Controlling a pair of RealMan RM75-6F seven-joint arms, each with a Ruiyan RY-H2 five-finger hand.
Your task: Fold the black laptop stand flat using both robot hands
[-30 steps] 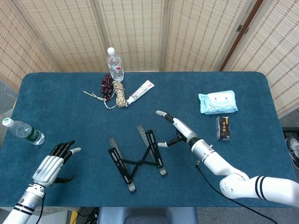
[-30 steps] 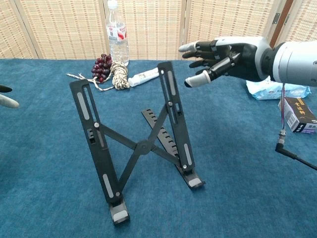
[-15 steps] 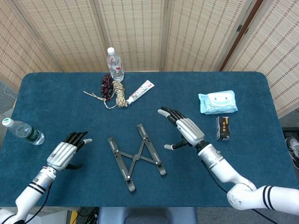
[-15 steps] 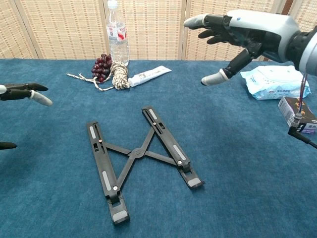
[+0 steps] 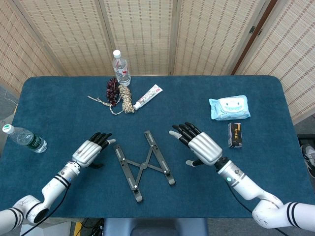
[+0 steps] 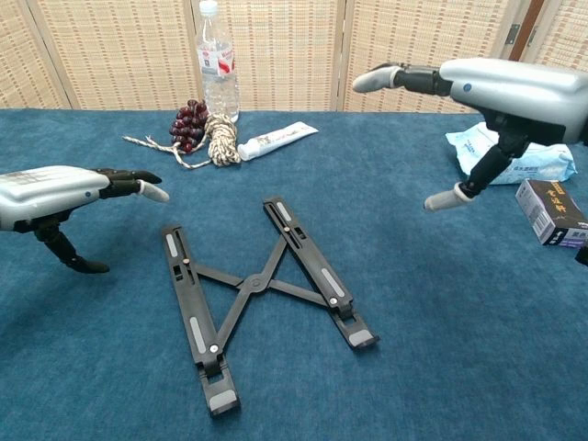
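A table (image 5: 64, 103) covered in blue cloth fills the scene, with woven screens (image 5: 142, 29) standing behind its far edge. The right hand (image 5: 203, 146) hovers palm down above the cloth to the right of the stand, holding nothing, its fingers stretched out and apart and its thumb pointing down; in the chest view it (image 6: 501, 87) sits high at the right. The left hand (image 5: 89, 151) hovers palm down to the left of the stand, also empty, with fingers extended toward the stand and thumb hanging below; the chest view shows it (image 6: 50, 195) at the left edge, clear of the cloth. Between the two hands the black stand (image 5: 143, 165) lies flat on the table near the front edge, its two long bars spread nearly parallel and joined by crossed links; neither hand touches it, as the chest view (image 6: 255, 288) confirms. On the far right lies a pack of wipes (image 5: 229, 107), with a small dark box (image 5: 236, 135) just nearer. At the far middle stands a water bottle (image 5: 121, 68), upright, with a bunch of dark grapes (image 5: 112, 91), a coil of rope (image 5: 127, 99) and a white tube (image 5: 147, 97) beside it. A second bottle (image 5: 25, 138) lies on its side at the left edge
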